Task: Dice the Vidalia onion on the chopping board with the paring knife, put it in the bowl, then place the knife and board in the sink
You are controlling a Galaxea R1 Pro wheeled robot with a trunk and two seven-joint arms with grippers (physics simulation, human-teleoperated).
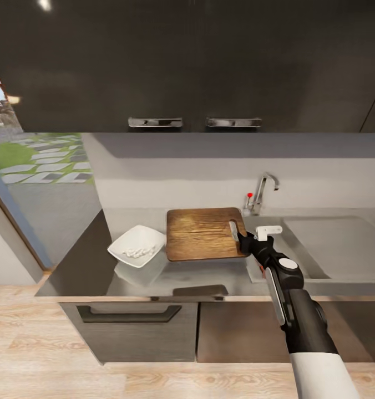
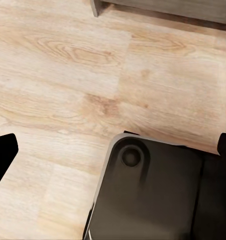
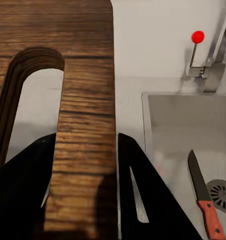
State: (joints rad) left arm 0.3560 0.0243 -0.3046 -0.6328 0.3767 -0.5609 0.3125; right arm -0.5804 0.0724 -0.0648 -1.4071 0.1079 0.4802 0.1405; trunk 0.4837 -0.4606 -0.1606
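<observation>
The dark brown chopping board [image 1: 201, 233] is held up above the grey countertop [image 1: 87, 260], just left of the sink [image 1: 332, 244]. My right gripper [image 1: 244, 239] is shut on the board's right edge, beside its handle slot. In the right wrist view, its dark fingers [image 3: 143, 190] clamp the wooden strip [image 3: 87, 100] between slot and edge. The paring knife [image 3: 203, 195], with a reddish handle, lies inside the sink basin [image 3: 173, 130] near the drain [image 3: 224, 190]. The white bowl [image 1: 118, 244] left of the board holds pale diced onion [image 1: 136, 252]. My left gripper [image 2: 118, 142] hangs open over the floor.
The chrome tap [image 1: 263, 191] with its red knob [image 1: 249, 195] stands behind the sink's left corner. Dark wall cabinets [image 1: 154, 122] hang above the counter. Drawer fronts [image 1: 129, 316] sit below it. My own dark base [image 2: 148, 195] lies under the left gripper on the wooden floor [image 2: 57, 65].
</observation>
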